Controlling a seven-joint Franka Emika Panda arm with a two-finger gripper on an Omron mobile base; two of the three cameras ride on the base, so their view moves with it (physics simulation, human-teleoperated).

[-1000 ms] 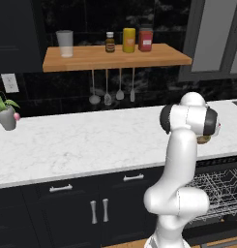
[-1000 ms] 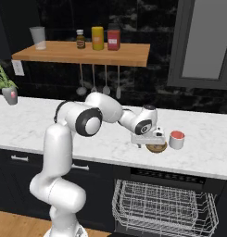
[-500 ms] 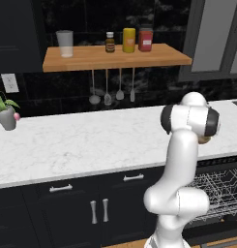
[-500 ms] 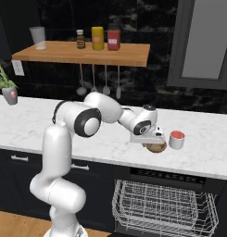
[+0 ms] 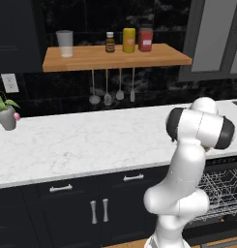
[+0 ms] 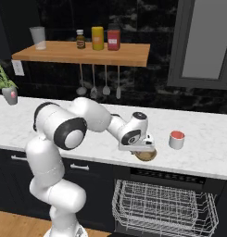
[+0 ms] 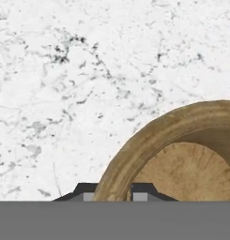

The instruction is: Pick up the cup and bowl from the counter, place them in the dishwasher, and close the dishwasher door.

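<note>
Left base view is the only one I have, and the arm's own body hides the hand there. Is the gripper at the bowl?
Observer: Yes. In the hand view the gripper is closed on the rim of the wooden bowl, one tip inside and one outside.
Operator: Where is the bowl on the worktop?
Observer: It is near the front edge of the counter, just above the open dishwasher, whose wire rack is pulled out.
Operator: And the cup?
Observer: In the right base view the cup stands upright on the counter to the right of the bowl, apart from it.
</note>
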